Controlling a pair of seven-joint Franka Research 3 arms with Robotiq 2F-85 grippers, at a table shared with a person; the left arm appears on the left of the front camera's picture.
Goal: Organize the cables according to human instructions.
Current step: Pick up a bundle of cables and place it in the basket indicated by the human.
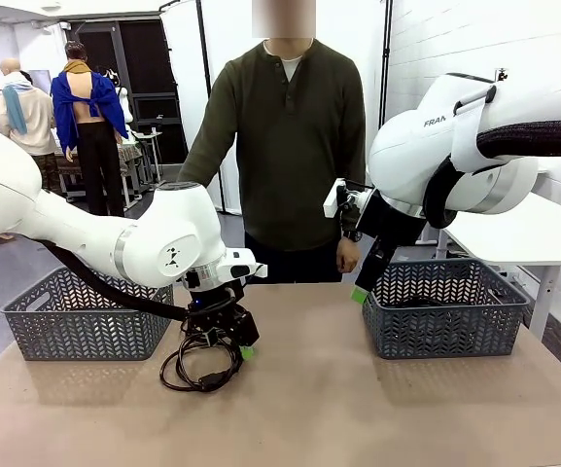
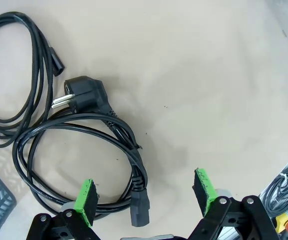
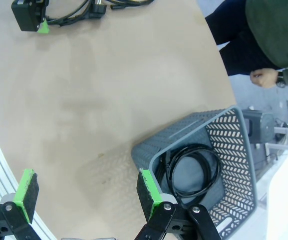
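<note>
Left tool (image 2: 144, 194) gapes empty over a coiled cable (image 2: 139, 210); right tool (image 3: 87, 192) gapes empty beside a grey basket (image 3: 229, 145).

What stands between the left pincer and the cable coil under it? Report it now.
Nothing visible does. The left pincer hangs open directly above the cable coil on the table, and the coil's connector end lies between its fingers.

"FRA" on the right arm (image 1: 434, 136)
</note>
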